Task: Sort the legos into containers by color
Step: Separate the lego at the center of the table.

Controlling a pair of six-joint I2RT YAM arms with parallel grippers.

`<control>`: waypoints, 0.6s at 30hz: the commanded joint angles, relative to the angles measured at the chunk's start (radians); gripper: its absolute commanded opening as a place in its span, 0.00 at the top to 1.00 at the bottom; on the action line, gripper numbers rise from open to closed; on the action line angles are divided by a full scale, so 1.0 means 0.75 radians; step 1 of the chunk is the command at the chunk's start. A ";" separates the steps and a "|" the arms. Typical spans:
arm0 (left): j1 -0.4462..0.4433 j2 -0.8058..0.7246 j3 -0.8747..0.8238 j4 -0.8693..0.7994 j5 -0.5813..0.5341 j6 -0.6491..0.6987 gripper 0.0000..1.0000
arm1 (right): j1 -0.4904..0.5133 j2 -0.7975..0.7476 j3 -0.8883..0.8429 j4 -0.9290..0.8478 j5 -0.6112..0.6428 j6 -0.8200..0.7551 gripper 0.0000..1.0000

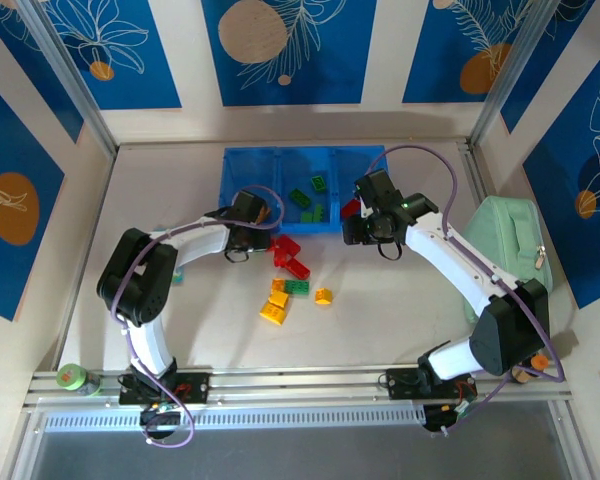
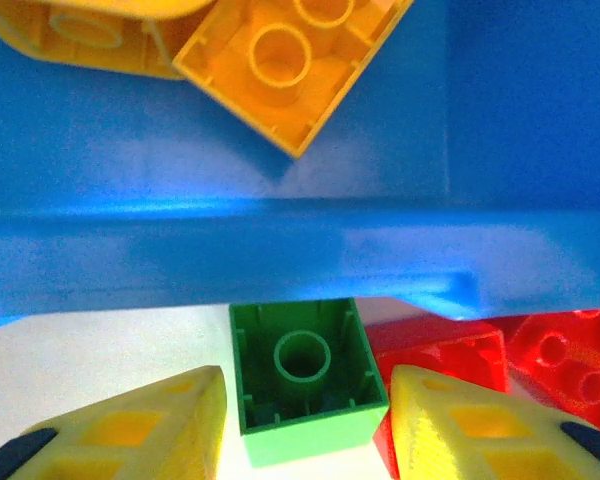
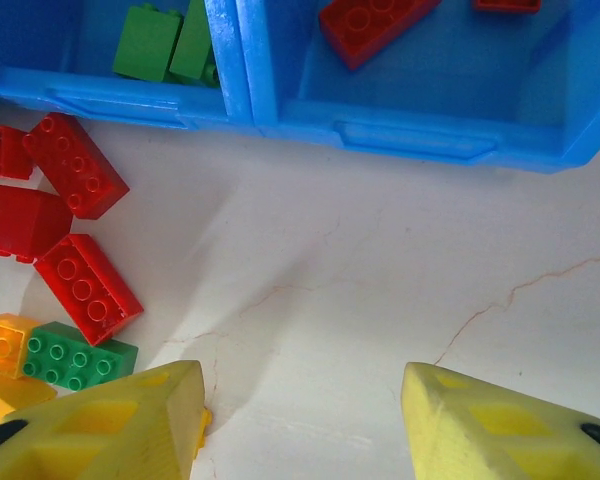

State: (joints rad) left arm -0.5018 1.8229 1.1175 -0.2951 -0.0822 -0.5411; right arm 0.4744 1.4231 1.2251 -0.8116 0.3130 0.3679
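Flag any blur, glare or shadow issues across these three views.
Left wrist: the blue tray wall is soft, with a bright glare band, while the green lego is sharp. Right wrist: in focus, with a soft shadow across the table. Top external: evenly lit, though the loose legos are small.

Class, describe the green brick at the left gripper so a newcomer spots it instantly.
Find the blue tray; the left gripper sits before its near wall. Between its jaws lies the green brick, hollow underside up, unlike the red bricks beside it.
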 commanded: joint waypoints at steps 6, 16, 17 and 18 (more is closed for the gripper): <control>0.031 -0.082 -0.054 0.005 -0.015 0.019 0.61 | 0.006 -0.050 -0.034 0.017 -0.022 0.033 0.46; 0.033 -0.100 -0.060 -0.016 -0.029 0.044 0.71 | 0.020 -0.052 -0.036 0.010 -0.002 0.042 0.48; 0.034 -0.105 -0.064 -0.020 -0.029 0.046 0.71 | 0.022 -0.053 -0.035 0.007 -0.004 0.042 0.48; 0.033 -0.112 -0.069 -0.026 -0.026 0.047 0.71 | 0.022 -0.051 -0.034 0.008 -0.007 0.044 0.48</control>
State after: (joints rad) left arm -0.4881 1.7813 1.0801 -0.2951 -0.0872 -0.5243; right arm 0.4847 1.4097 1.2144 -0.8001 0.3138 0.3794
